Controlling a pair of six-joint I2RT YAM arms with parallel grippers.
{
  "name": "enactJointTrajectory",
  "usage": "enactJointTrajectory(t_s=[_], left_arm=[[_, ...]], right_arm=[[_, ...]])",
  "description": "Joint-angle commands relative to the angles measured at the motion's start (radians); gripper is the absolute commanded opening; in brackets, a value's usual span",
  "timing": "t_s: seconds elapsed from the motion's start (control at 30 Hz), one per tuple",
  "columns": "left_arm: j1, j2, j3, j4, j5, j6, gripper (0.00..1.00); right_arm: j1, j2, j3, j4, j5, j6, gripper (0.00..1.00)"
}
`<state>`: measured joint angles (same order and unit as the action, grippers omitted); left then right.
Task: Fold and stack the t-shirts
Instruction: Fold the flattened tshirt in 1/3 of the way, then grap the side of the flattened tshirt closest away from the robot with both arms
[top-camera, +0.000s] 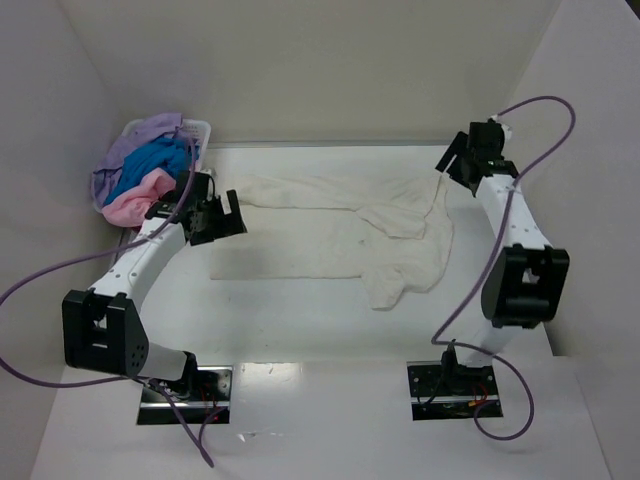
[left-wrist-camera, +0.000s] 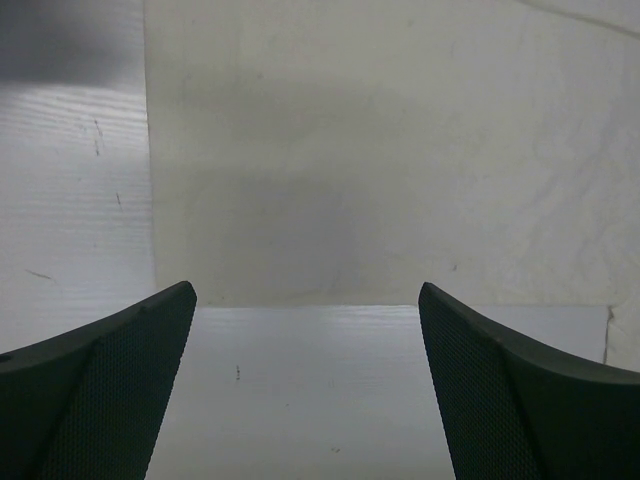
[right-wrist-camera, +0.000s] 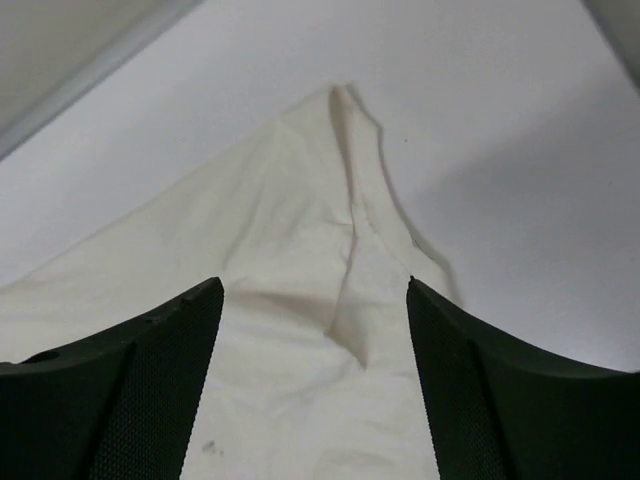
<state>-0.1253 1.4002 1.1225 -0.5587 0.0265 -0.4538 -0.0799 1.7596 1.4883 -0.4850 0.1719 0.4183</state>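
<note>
On table (top-camera: 300, 325), cream t-shirt (top-camera: 330, 240) spread, L gripper (top-camera: 222, 208), R gripper (top-camera: 455, 160) both open, empty

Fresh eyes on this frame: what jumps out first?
A cream t-shirt lies spread across the middle of the table, rumpled at its right end. In the far left corner, a white basket holds a lilac shirt, a blue shirt and a pink shirt in a heap. The left arm and right arm each hang at one end of the cream t-shirt, jaws open and holding nothing.
</note>
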Motion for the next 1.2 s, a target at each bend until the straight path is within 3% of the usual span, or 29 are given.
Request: enactJointTrajectory(t_s=[0.0,0.03,0.07,0.37,0.77,1.07,1.17], left_arm=[[0.025,-0.026,-0.049,0.026,-0.042,-0.072,1.0],[0.039,-0.026,-0.076,0.055,-0.03,-0.095,1.0],[0.056,-0.026,-0.095,0.072,0.025,-0.105,1.0],[0.142,-0.015,-0.182,0.154,0.121,-0.178,1.0],[0.161,-0.046,-0.245,0.186,0.118,-0.223,1.0],[0.205,-0.079,-0.265,0.221,0.136,-0.223,1.0],[0.216,-0.079,-0.265,0.221,0.136,-0.223,1.0]], right_arm=[[0.005,-0.169,-0.117,0.034,-0.023,0.037,0.81],[0.005,-0.189,-0.146,0.023,-0.047,0.062,0.95],[0.005,-0.227,-0.207,0.023,-0.058,0.076,1.0],[0.005,-0.37,-0.496,-0.043,-0.113,0.186,1.0],[0.005,-0.495,-0.615,-0.122,-0.181,0.307,0.97],[0.131,-0.718,-0.807,-0.06,-0.132,0.534,0.96],[0.141,-0.75,-0.847,-0.07,-0.114,0.544,0.95]])
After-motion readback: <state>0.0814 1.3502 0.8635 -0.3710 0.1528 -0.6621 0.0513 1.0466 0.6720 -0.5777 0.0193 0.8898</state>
